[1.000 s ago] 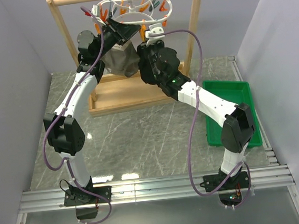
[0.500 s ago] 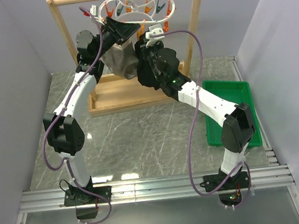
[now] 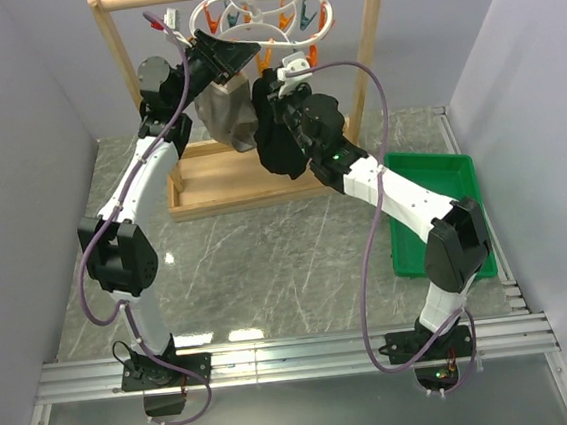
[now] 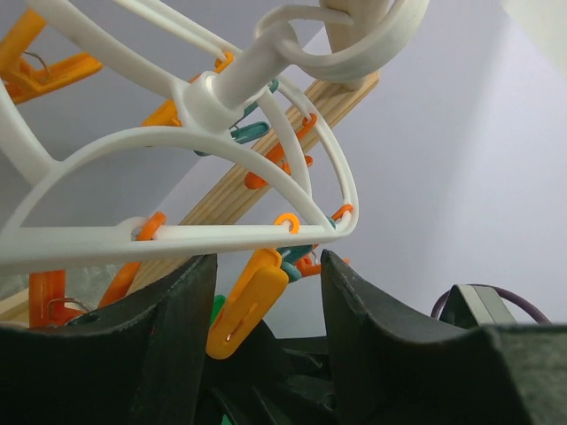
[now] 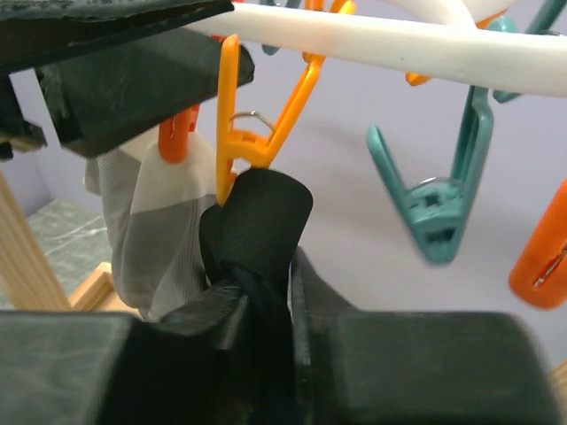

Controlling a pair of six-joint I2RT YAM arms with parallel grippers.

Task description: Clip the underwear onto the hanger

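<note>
The white hanger (image 3: 254, 14) hangs by its hook from the wooden rack's top bar, and its orange and teal pegs dangle below it. My right gripper (image 5: 270, 279) is shut on a fold of the black underwear (image 5: 261, 217) and holds it up against the tip of an orange peg (image 5: 251, 133). In the top view the underwear (image 3: 279, 148) hangs below that gripper (image 3: 290, 71). My left gripper (image 4: 266, 283) is open just under the hanger's frame (image 4: 177, 237), with the same orange peg (image 4: 248, 301) between its fingers. In the top view the left gripper (image 3: 233, 55) is at the hanger's left.
A grey-beige garment (image 3: 226, 118) hangs from the hanger next to the underwear, and it also shows in the right wrist view (image 5: 159, 230). The tall wooden rack (image 3: 120, 78) stands on the table at the back. A green tray (image 3: 434, 208) lies at the right.
Both arms have moved slightly. The right gripper has carried the underwear down. The hanger has swung a little.
</note>
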